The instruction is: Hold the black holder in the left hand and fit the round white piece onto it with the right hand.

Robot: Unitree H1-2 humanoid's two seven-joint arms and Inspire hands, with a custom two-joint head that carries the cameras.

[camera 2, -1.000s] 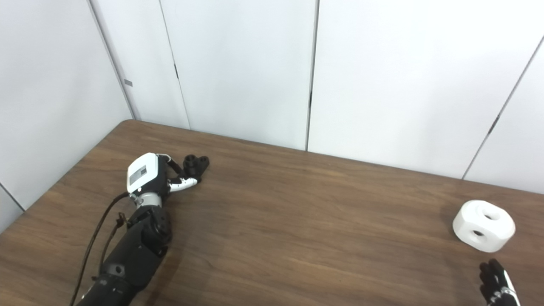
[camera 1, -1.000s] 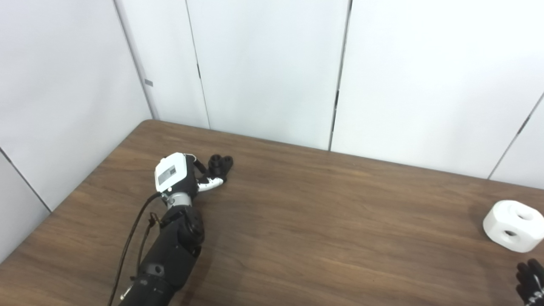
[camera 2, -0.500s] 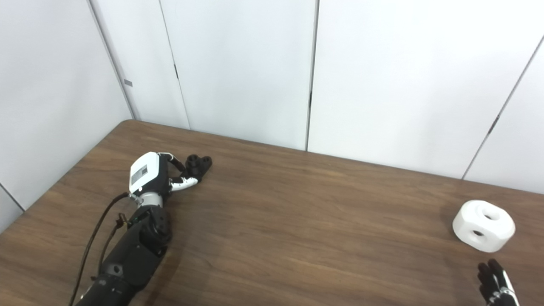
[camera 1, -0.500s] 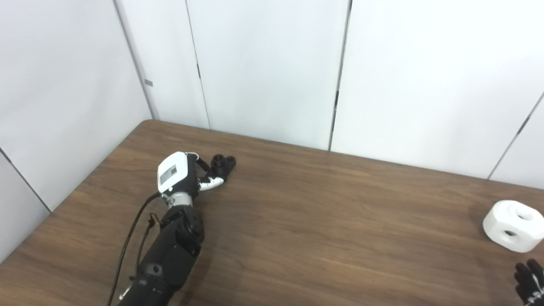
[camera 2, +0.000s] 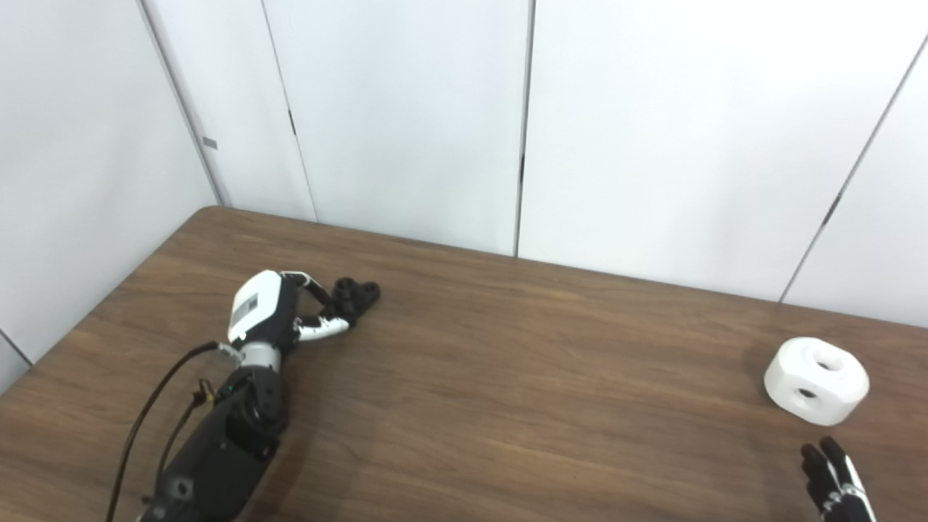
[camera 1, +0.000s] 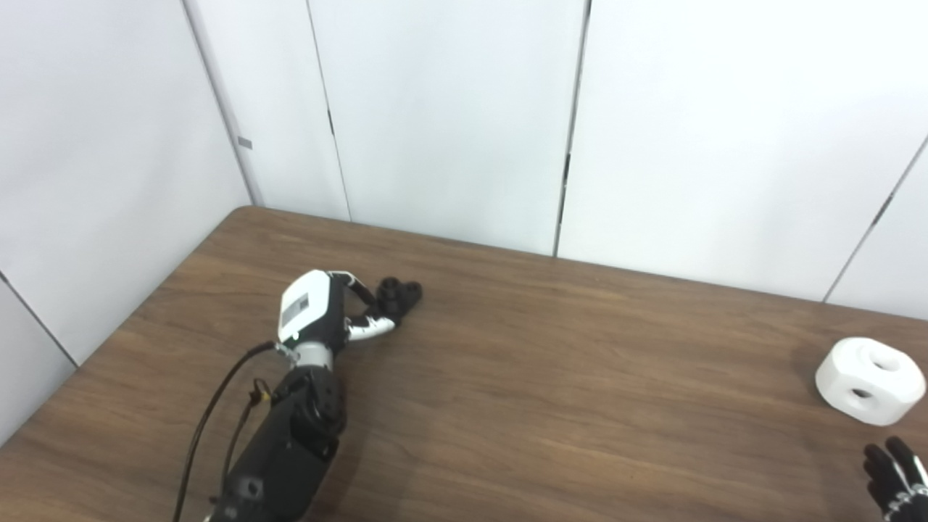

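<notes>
Black holder [camera 1: 401,294]: your left hand [camera 1: 322,319], fingers closing round it, has nudged it along the desk [camera 1: 551,377]. Round white piece [camera 1: 869,380]: untouched, far right of holder; right hand [camera 2: 834,484] fingers spread, empty.

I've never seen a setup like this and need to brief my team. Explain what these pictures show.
Both pictures come from two cameras side by side on a humanoid robot's head, so they show one scene from slightly different spots. The robot stands at a brown wooden table with white wall panels behind it. Its left hand, white-backed with dark fingers, has its fingers around a small black plastic holder at the far left of the table. A round white plastic piece with holes sits untouched near the right edge. Only the fingertips of the black right hand show at the bottom, spread and holding nothing.
</notes>
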